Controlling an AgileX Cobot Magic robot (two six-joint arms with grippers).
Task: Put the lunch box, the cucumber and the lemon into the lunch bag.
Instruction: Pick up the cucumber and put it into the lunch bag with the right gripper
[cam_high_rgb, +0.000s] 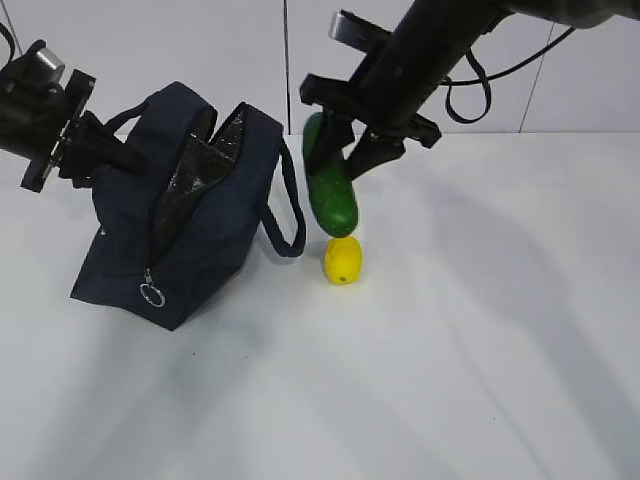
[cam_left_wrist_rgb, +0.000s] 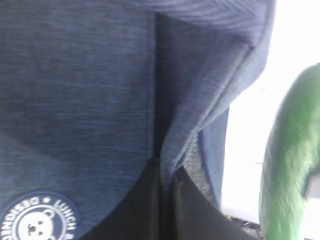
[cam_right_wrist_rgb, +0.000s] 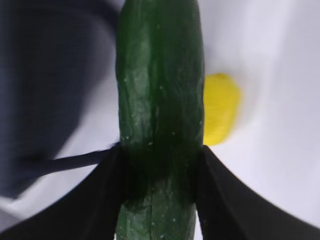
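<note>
Cucumber (cam_high_rgb: 331, 190), dark green, clamped in right end effector (cam_high_rgb: 345, 150); left end effector (cam_high_rgb: 110, 150) pinches bag (cam_high_rgb: 200, 230) fabric.

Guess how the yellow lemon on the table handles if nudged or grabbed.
The small oval yellow lemon probably rolls easily: it is rounded and lies loose on the smooth white table. Its curved skin could slip from a narrow pincer grip. It looks firm, so likely not fragile.
</note>
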